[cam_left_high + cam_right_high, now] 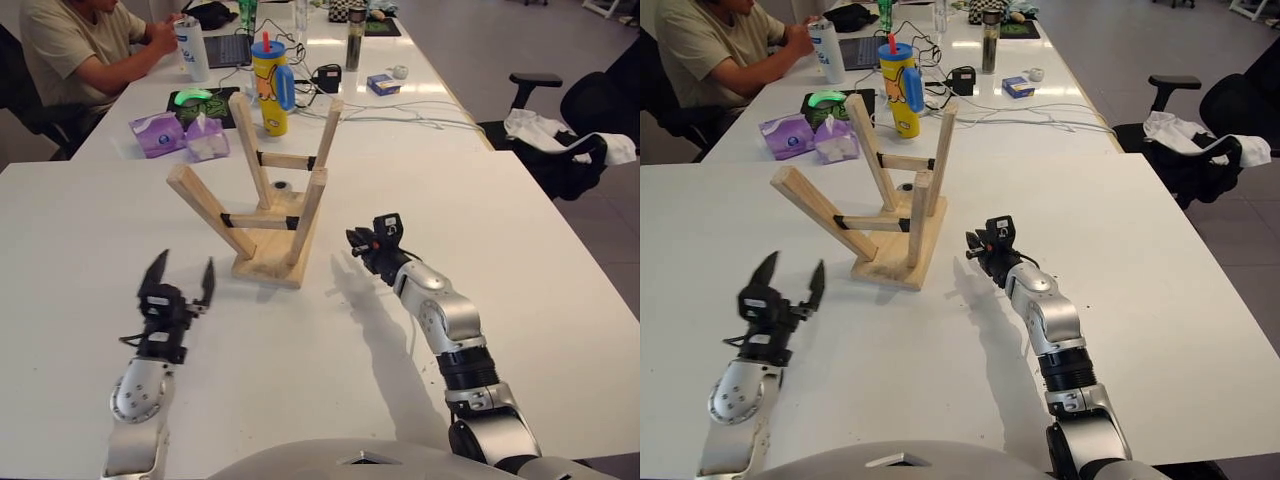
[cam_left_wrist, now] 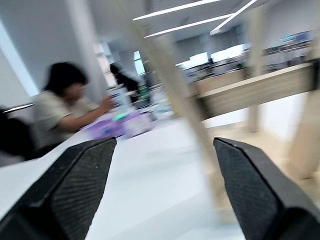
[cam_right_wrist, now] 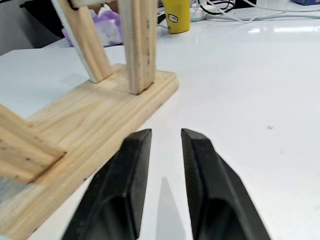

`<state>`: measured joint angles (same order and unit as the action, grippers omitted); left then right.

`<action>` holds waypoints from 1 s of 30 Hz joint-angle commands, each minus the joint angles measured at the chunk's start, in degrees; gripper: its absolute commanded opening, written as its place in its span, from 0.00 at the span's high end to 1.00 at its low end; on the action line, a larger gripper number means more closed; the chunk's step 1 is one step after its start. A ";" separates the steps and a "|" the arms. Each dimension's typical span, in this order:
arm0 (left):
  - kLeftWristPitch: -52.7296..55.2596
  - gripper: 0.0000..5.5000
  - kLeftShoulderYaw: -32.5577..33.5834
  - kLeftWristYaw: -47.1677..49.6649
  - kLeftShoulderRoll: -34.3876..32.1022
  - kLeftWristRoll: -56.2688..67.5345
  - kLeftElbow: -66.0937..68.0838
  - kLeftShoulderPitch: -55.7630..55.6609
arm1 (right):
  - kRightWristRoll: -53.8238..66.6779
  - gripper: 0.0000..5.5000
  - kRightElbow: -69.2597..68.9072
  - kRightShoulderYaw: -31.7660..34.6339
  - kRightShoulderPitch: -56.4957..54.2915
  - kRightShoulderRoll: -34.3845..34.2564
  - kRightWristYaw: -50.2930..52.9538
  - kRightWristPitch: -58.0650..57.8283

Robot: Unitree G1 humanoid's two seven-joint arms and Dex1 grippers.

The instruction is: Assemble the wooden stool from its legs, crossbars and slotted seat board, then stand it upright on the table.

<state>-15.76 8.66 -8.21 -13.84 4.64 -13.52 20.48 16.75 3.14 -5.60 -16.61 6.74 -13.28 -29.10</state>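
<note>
The wooden stool (image 1: 268,262) rests upside down on the white table (image 1: 520,260), flat on its seat board. Its legs point up and spread apart to both sides. My left gripper (image 1: 185,265) hovers open in front of the stool, a little to its left, holding nothing. In the left wrist view its fingers (image 2: 80,185) frame a stool leg (image 2: 180,100) farther off. My right gripper (image 1: 352,240) sits low just right of the seat board. Its fingers (image 3: 135,165) stand nearly together with a narrow slit, nothing between, aimed at the seat board (image 3: 100,110).
Behind the stool stand a yellow cup (image 1: 270,85) and two tissue packs (image 1: 157,133). Cables (image 1: 420,110) lie at the back right. A person sits at the far left corner. An office chair (image 1: 580,140) stands beyond the table's right edge.
</note>
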 commanded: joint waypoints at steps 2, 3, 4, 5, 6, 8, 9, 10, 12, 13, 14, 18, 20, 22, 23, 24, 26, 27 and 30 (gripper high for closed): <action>9.76 0.34 4.37 3.70 -1.49 2.12 10.24 -14.70 | -0.25 0.80 -0.86 -0.33 0.16 -1.90 -0.18 -1.43; 10.97 0.34 3.63 2.91 -2.23 1.86 12.92 -18.85 | -0.23 0.80 -0.80 -0.18 -0.22 -2.22 -0.14 -1.49; 12.10 0.34 2.95 2.20 -2.68 1.59 15.18 -22.06 | -0.29 0.80 -0.68 -0.19 -0.56 -2.48 -0.17 -1.55; 13.23 0.34 2.30 1.74 -2.83 1.33 17.53 -25.06 | -0.37 0.80 -0.58 -0.30 -0.89 -2.69 -0.26 -1.63; 14.64 0.34 1.52 0.90 -2.62 1.58 19.41 -27.50 | -0.47 0.80 -0.59 -0.56 -1.13 -2.90 -0.39 -1.83; 16.95 0.34 -1.32 -1.01 -2.63 0.28 22.10 -30.06 | -0.55 0.80 -0.98 -1.04 -1.41 -3.22 -0.74 -2.30; 17.17 0.34 -2.45 -1.92 -2.23 0.18 21.96 -29.84 | -0.65 0.80 -1.47 -1.36 -1.49 -3.36 -0.82 -2.69; 17.56 0.34 -3.25 -2.49 -1.91 0.14 21.30 -29.15 | -0.74 0.80 -1.90 -1.67 -1.56 -3.51 -0.91 -3.07; 18.39 0.34 -4.61 -2.81 -0.67 0.35 18.97 -27.02 | -0.69 0.80 -3.44 -1.83 -1.48 -3.80 -0.32 -4.39; 18.86 0.34 -5.41 -2.84 -0.34 0.04 17.91 -26.01 | -0.69 0.80 -4.03 -1.93 -1.48 -4.00 -0.01 -4.96; 19.54 0.34 -6.11 -2.37 0.34 -0.31 16.58 -25.08 | -0.71 0.80 -4.31 -1.86 -1.62 -4.60 0.59 -5.19; 22.59 0.34 -6.44 1.17 2.15 -1.80 14.01 -23.84 | -1.31 0.80 -3.41 -2.30 -1.91 -6.23 1.24 -4.85; 24.03 0.34 -7.10 2.14 3.11 -2.49 13.00 -24.22 | -2.01 0.80 -2.40 -1.77 -2.22 -6.32 1.82 -4.23; 25.43 0.34 -8.21 2.68 3.90 -3.21 11.54 -24.20 | -2.36 0.80 -1.97 -0.92 -2.78 -6.06 2.24 -3.92; 26.08 0.34 -8.39 3.40 4.10 -3.88 10.88 -23.89 | -2.77 0.80 -1.93 -0.71 -3.00 -5.78 2.38 -3.79; 26.64 0.34 -7.84 4.24 4.20 -4.18 10.54 -23.61 | -3.47 0.80 -1.99 -0.74 -3.11 -5.35 2.41 -3.42; 26.87 0.34 -4.68 6.93 4.28 -4.19 9.01 -22.64 | -4.04 0.80 -2.98 0.11 -2.35 -4.73 2.96 -3.09; 25.41 0.34 -2.83 8.05 4.49 -3.72 6.89 -22.20 | -3.50 0.80 -3.65 1.01 -1.77 -4.87 3.10 -2.79; 23.68 0.34 -0.64 10.91 4.27 -5.68 -2.28 -21.39 | -1.39 0.80 -7.57 6.87 -0.11 -6.13 5.86 0.25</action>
<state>9.08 6.25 0.66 -9.40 0.19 -8.85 -1.22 14.05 -1.00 -3.14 -17.91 1.34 -9.70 -31.42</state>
